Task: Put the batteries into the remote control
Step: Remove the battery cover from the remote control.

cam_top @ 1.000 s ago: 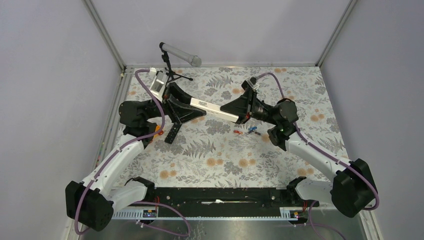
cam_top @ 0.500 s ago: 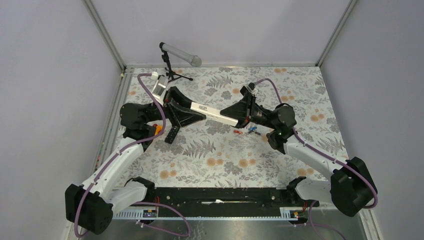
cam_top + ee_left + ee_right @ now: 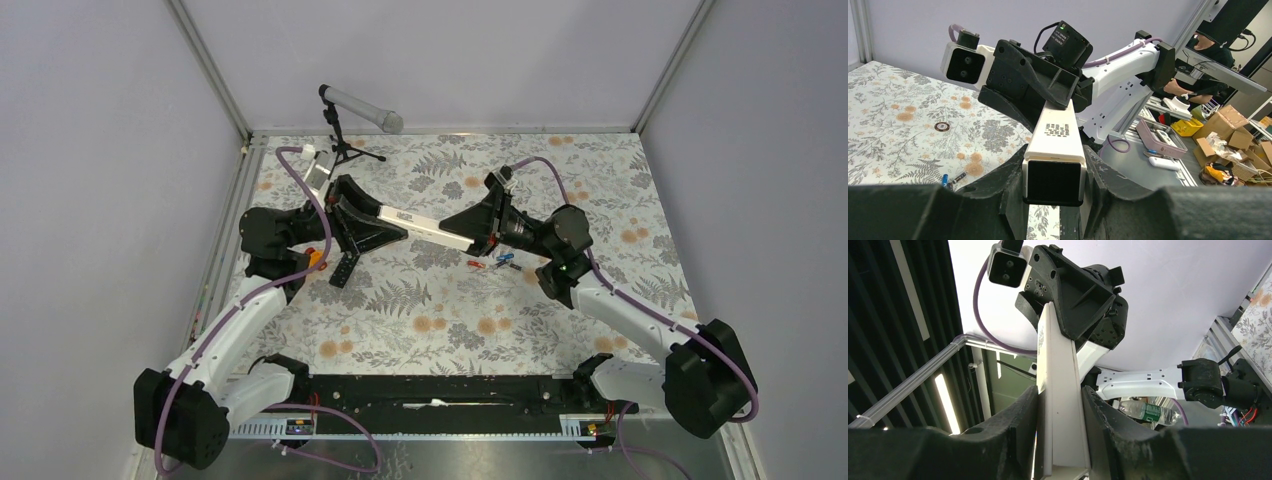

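Remote control (image 3: 425,227) first: the long white bar hangs in the air above the desk (image 3: 420,330), bridged between the two arms. The left claw (image 3: 385,228) is narrowed onto one end and the right claw (image 3: 462,232) is pinched on the other, fingers pressed to its flat sides in both wrist views. Batteries (image 3: 476,265), red and blue, lie loose on the desk just below and a little behind the right claw, none of them picked up. A black strip (image 3: 345,268) rests on the desk under the left claw. It may be the battery cover, but I cannot tell. An orange toy car (image 3: 316,257) sits just beside it.

I'd judge this as the positioning step, with no loading begun. Whether the compartment is open is not visible to me. Next, one claw must take the whole remote steadily, compartment reachable, while the right lets go, drops to the batteries and pinches one of the tiny cylinders cleanly.
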Available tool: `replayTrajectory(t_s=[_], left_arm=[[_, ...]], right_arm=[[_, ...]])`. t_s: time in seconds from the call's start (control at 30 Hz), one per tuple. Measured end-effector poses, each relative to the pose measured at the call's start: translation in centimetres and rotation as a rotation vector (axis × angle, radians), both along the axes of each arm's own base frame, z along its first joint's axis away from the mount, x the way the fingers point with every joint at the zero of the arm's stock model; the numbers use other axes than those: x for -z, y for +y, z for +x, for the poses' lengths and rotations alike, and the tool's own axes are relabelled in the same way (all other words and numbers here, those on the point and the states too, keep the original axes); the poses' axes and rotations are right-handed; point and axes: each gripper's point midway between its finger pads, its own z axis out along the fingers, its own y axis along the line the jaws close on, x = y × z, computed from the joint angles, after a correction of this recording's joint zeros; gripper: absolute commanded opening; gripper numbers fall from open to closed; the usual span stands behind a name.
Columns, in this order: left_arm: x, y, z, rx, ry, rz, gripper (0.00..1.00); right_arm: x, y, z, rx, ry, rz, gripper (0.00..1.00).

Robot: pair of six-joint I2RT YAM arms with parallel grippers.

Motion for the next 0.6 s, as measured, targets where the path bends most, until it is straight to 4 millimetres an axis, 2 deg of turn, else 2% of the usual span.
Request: replayTrajectory(t_s=[0.13, 0.23, 0.33, 0.4, 0.6], left_arm=[[0.0, 0.0, 0.0, 0.0, 0.006, -0.001, 0.0], [0.1, 0.1, 0.1, -0.005, 0.012, -0.002, 0.0], [-0.9, 1.6, 1.6, -0.093, -0.025, -0.034, 0.0], [-1.3, 2.0, 1.8, -0.113, -0.042, -0.045, 0.0], [-1.1, 2.1, 1.4, -0.12, -0.085, -0.023, 0.0]], right_arm=[[0.0, -0.1, 0.1, 0.006, -0.003, 0.002, 0.44], [0.3, -0.2, 0.0, 0.005, -0.006, 0.004, 0.59], [0.9, -1.2, 0.8, 0.038, -0.007, -0.005, 0.74], [1.1, -1.4, 1.0, 0.052, -0.015, -0.015, 0.82], [2.2, -1.7, 0.7, 0.077, -0.052, -0.096, 0.9]])
